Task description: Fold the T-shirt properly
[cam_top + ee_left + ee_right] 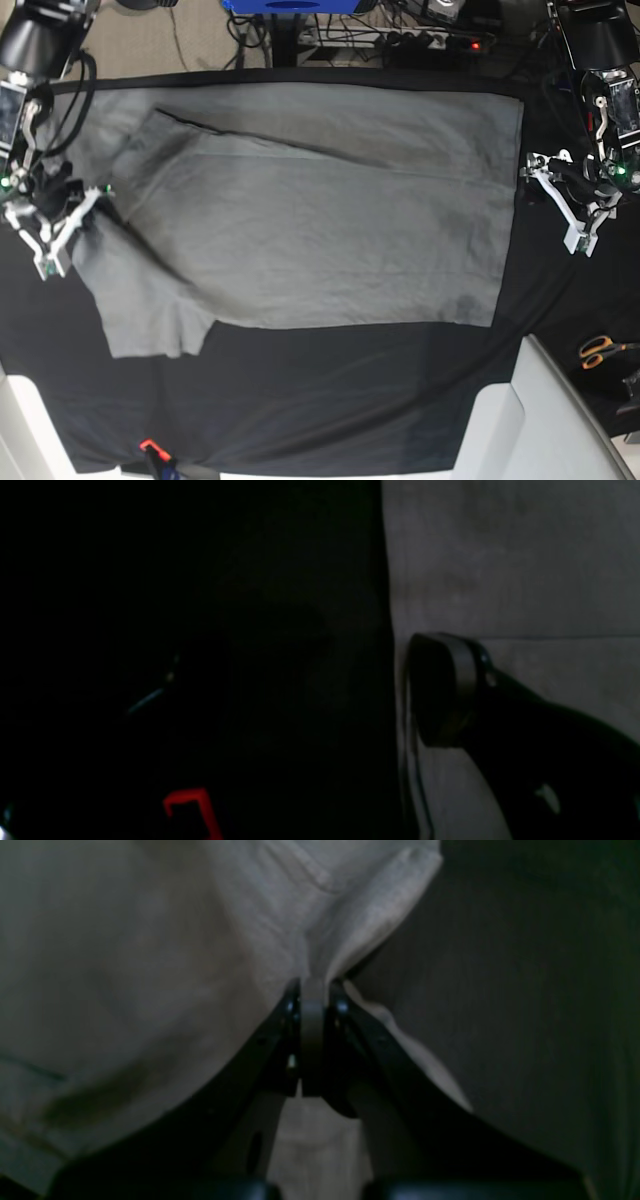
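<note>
Currently, in the base view, the T-shirt (pixel 320 210) lies spread over the black cloth (pixel 330 390) of the tabletop, taking up most of the upper and middle frame. Its long straight edge runs down the right side of the frame; a sleeve (pixel 150 315) hangs toward the lower left. One layer is laid over the body, with a diagonal crease running from upper left toward the centre.

Right pincer (pixel 57 232): at the left edge of the base view, at the shirt's left border. The right wrist view shows the pincer (pixel 312 990) with jaws pressed together on a pinched ridge of pale fabric; the T-shirt (pixel 150 965) fills the left and upper part of that frame, dark cloth on the right.

Left pincer (pixel 565 205): at the right edge of the base view, just off the shirt's right edge, over the black cloth. Jaws stand spread apart, nothing between them. In the left wrist view one finger (pixel 442 690) shows low and right of centre, lying against grey fabric (pixel 500 560); the left half of that frame is nearly black and detail there cannot be made out, apart from a small red mark (pixel 192 805) at the bottom.

Orange-handled scissors (pixel 603 350) sit at the right edge of the base view, well apart from the shirt. A small red-orange object (pixel 150 447) sits at bottom left on the cloth.
</note>
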You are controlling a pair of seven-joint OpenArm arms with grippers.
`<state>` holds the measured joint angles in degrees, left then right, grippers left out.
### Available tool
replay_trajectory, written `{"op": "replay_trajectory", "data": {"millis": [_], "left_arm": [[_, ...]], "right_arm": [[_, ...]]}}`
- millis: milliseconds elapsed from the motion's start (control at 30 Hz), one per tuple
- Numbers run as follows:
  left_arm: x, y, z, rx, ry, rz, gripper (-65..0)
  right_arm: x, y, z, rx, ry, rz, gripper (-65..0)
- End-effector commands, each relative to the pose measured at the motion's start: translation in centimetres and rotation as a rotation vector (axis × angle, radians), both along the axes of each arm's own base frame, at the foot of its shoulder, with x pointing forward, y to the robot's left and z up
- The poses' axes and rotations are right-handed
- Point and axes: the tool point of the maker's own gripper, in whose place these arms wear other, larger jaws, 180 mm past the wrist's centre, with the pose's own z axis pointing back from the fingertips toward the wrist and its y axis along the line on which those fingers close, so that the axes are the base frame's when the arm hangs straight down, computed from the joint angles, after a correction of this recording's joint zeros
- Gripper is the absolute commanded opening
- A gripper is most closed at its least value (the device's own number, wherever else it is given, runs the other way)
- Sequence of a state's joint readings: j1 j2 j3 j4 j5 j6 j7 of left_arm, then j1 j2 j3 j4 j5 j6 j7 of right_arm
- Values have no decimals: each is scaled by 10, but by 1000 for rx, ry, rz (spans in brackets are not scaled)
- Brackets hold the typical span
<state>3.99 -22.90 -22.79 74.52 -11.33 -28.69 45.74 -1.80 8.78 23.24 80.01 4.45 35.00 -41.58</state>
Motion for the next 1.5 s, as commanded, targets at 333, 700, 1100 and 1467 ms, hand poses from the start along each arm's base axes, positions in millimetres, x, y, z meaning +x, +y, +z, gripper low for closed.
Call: {"op": "replay_trajectory", "data": {"millis": [333,700,1100,1467], "left_arm": [[10,-4,7,-11,-43,1,-118],[28,-31,21,-32,-154,74,-112],[34,-24,64,57,-439,299,-115],[31,5,32,-15,-346,386,-117]], "right_arm": [[0,-16,39,-47,-48,-83,-321],[81,-16,35,101,-125,-114,-123],[80,-12,32,111,-146,-110,-123],[93,-16,43,119,-206,-122,-123]]}}
